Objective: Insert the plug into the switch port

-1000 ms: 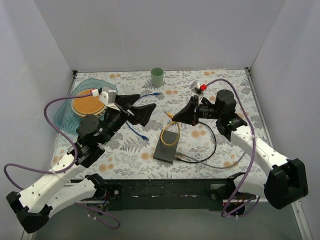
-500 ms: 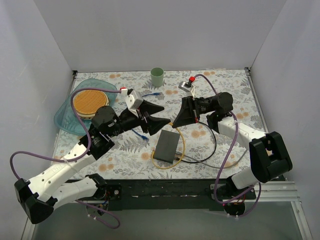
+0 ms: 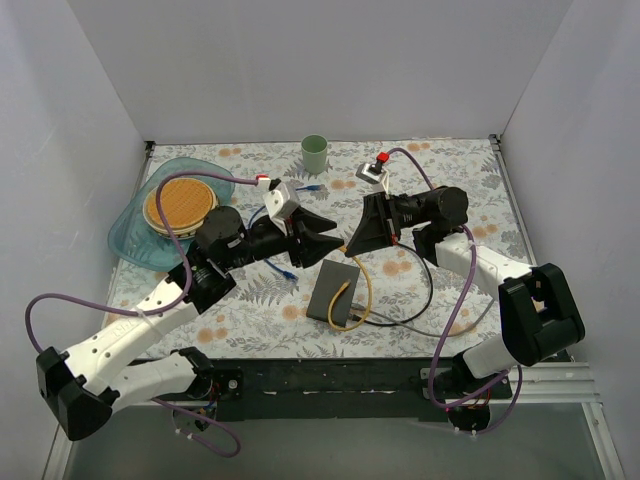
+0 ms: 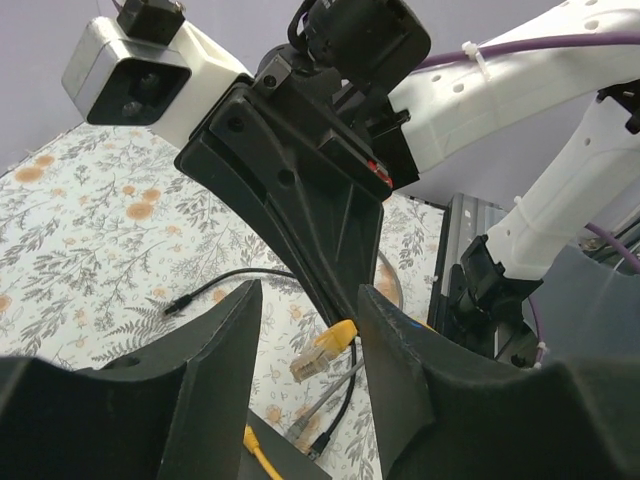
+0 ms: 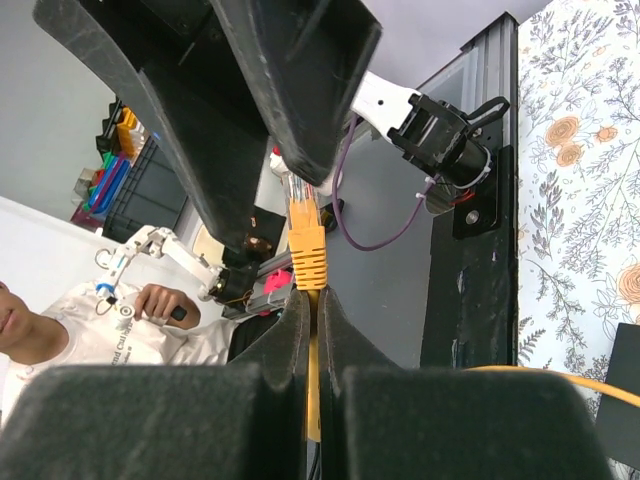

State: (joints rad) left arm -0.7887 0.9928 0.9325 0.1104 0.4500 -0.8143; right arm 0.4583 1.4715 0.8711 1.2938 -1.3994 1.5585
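My right gripper point(image 5: 308, 295) is shut on the yellow cable just behind the plug point(image 5: 305, 245), whose clear tip sticks out past the fingertips. Seen from above, this gripper point(image 3: 351, 246) hangs over the table, just beyond the switch point(image 3: 328, 298), a flat dark grey box. In the left wrist view the plug point(image 4: 322, 350) sits between my left gripper's point(image 4: 310, 300) fingers, with a gap on its left side. From above, the left gripper point(image 3: 333, 240) meets the right one tip to tip. The yellow cable point(image 3: 366, 285) loops down onto the switch top.
Black point(image 3: 428, 285) and grey point(image 3: 400, 322) cables trail right of the switch. A blue cable point(image 3: 280, 262) lies under the left arm. A green cup point(image 3: 315, 153) stands at the back. A teal tray point(image 3: 128, 235) holding a round brown disc point(image 3: 180, 203) is at the left.
My left gripper has swung right to the plug and its jaws have narrowed around it. The right arm rose and turned early on, then held still with the cable.
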